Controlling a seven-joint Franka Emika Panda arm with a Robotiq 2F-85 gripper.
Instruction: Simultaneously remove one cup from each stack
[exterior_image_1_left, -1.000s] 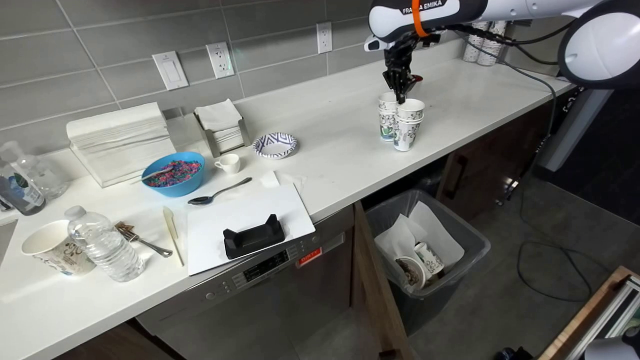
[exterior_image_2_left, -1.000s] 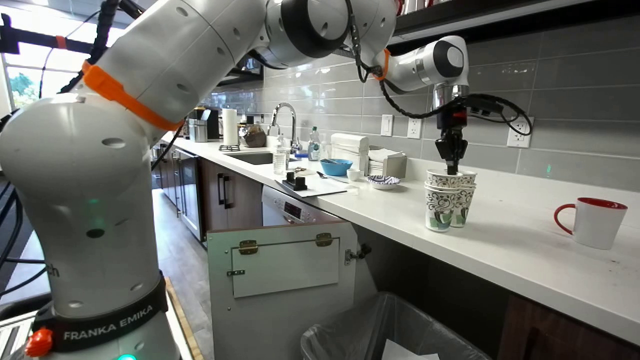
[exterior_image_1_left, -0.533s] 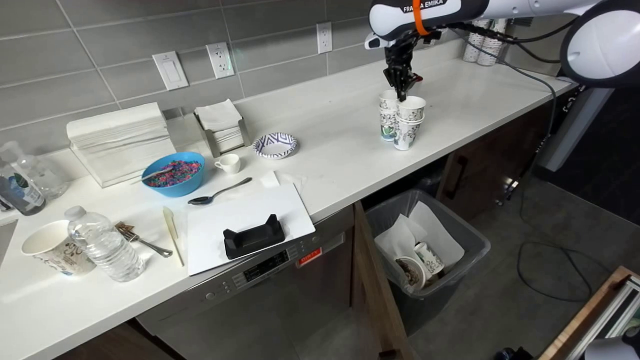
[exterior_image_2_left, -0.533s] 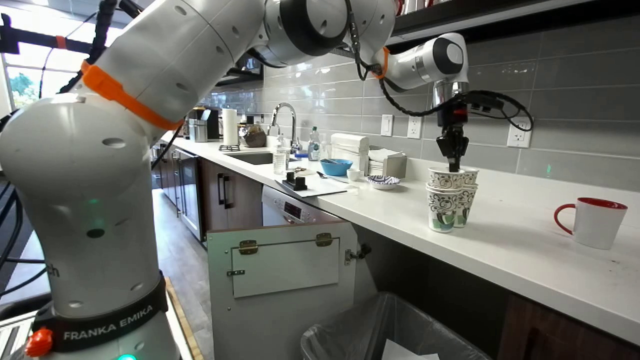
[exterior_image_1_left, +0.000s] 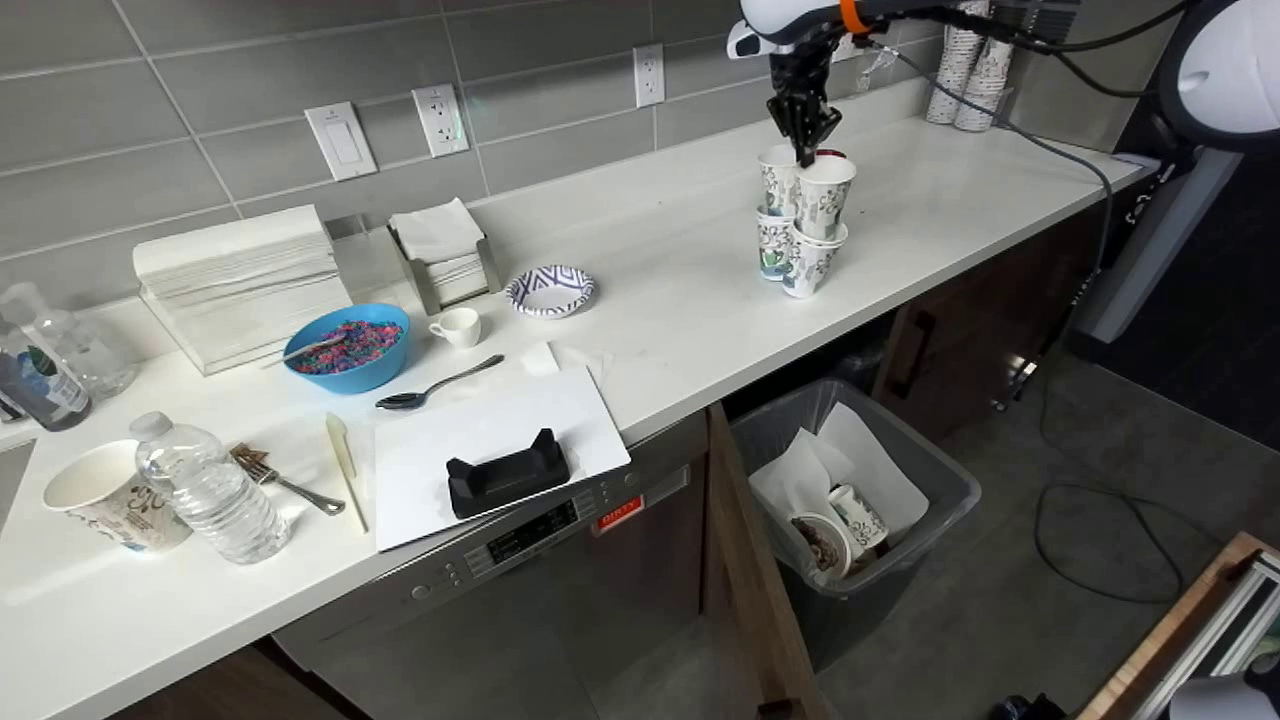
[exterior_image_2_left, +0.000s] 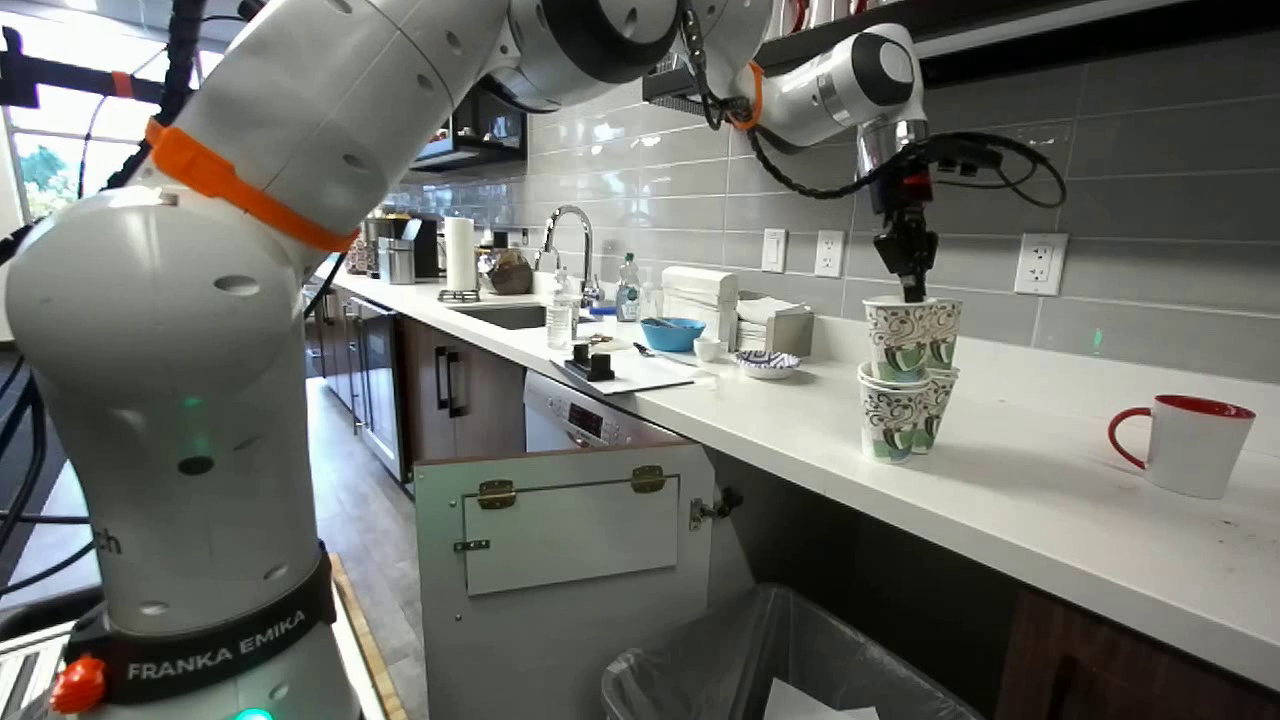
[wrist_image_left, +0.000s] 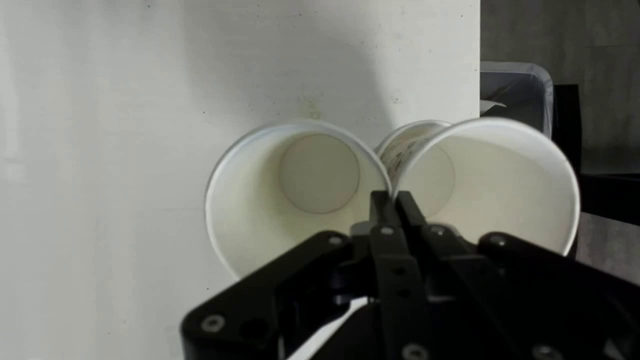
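Upper cups (exterior_image_2_left: 898, 338) ride higher over lower cups (exterior_image_2_left: 892, 422); my fingers (wrist_image_left: 381, 209) pinch adjoining rims (wrist_image_left: 300, 122), the best hold; likely light, crushable.

A blue bowl (exterior_image_1_left: 372, 372) on the tabletop (exterior_image_1_left: 680, 310) held pink and blue bits (exterior_image_1_left: 364, 344), with a pale utensil (exterior_image_1_left: 308, 350) leaning across its rim. A small white mug (exterior_image_1_left: 458, 327) stood just beside it, near a patterned bowl (exterior_image_1_left: 551, 292) and white napkins (exterior_image_1_left: 440, 234). A dark spoon (exterior_image_1_left: 440, 384) lay by a white board (exterior_image_1_left: 425, 470), on which a black stand (exterior_image_1_left: 508, 476) rested. A fork (exterior_image_1_left: 290, 484) lay between a clear bottle (exterior_image_1_left: 215, 490) and a pale knife (exterior_image_1_left: 347, 472). Below, a lined bin (exterior_image_1_left: 955, 490) held white paper (exterior_image_1_left: 875, 462). A switch (exterior_image_1_left: 341, 141) and outlets (exterior_image_1_left: 649, 75) were set in the tiled wall (exterior_image_1_left: 560, 90). A red-handled mug (exterior_image_2_left: 1195, 450) stood upright in an exterior view.
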